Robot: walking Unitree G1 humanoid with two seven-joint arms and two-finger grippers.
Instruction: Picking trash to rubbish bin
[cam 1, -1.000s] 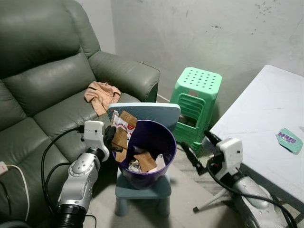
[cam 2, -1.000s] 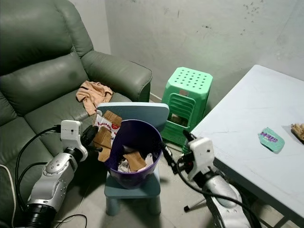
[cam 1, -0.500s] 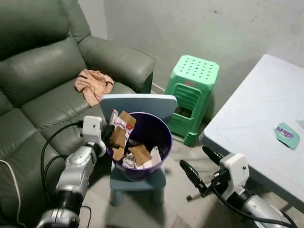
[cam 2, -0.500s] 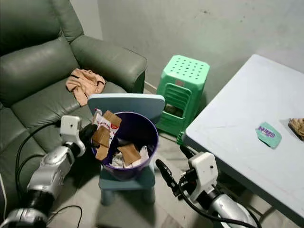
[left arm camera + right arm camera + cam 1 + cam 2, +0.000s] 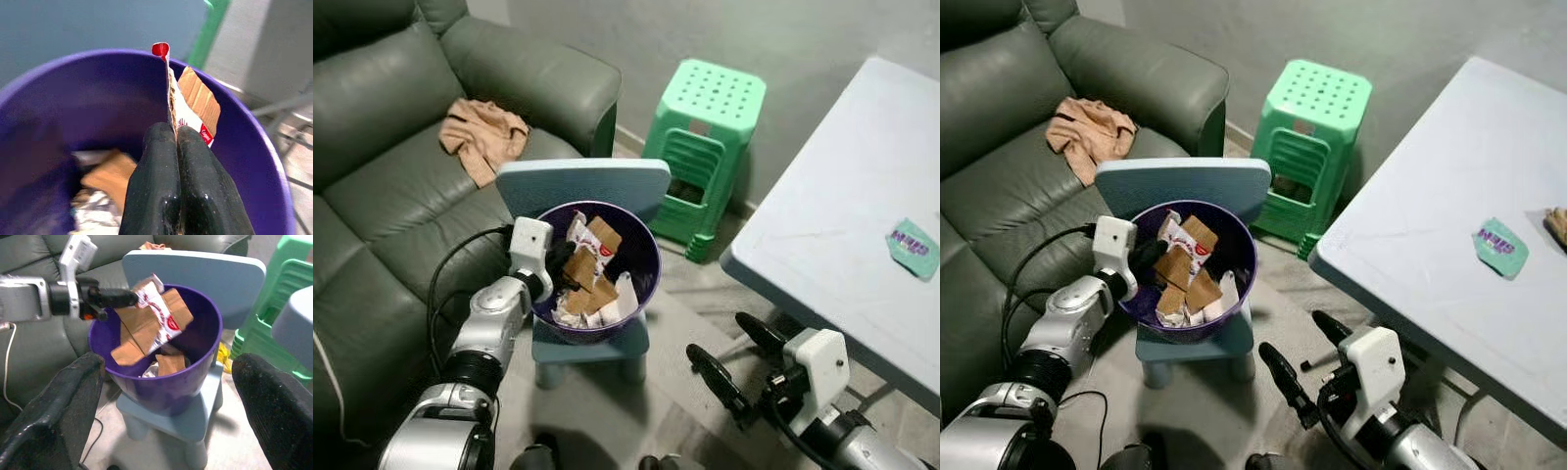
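Trash, here a red-and-white wrapper (image 5: 178, 105) backed by scraps of brown cardboard (image 5: 200, 100), is pinched at one edge between the pressed-together fingers of the left hand (image 5: 176, 142), which holds it over the mouth of the purple rubbish bin (image 5: 641, 257). It looks light, thin and floppy, the foil probably slick, the cardboard stiffer and likely to slide free first; an edge pinch suits it, and simply parting the fingers should drop it in. More paper and cardboard lie in the bin, which stands on a small blue chair (image 5: 582, 181) beside the green sofa (image 5: 391, 108). The right hand (image 5: 740, 363) hangs at about desk height, fingers spread wide, holding nothing. Across on the white desk (image 5: 1430, 235) a green packet (image 5: 1500, 246) waits. How many pieces the left hand actually grips is hard to tell.
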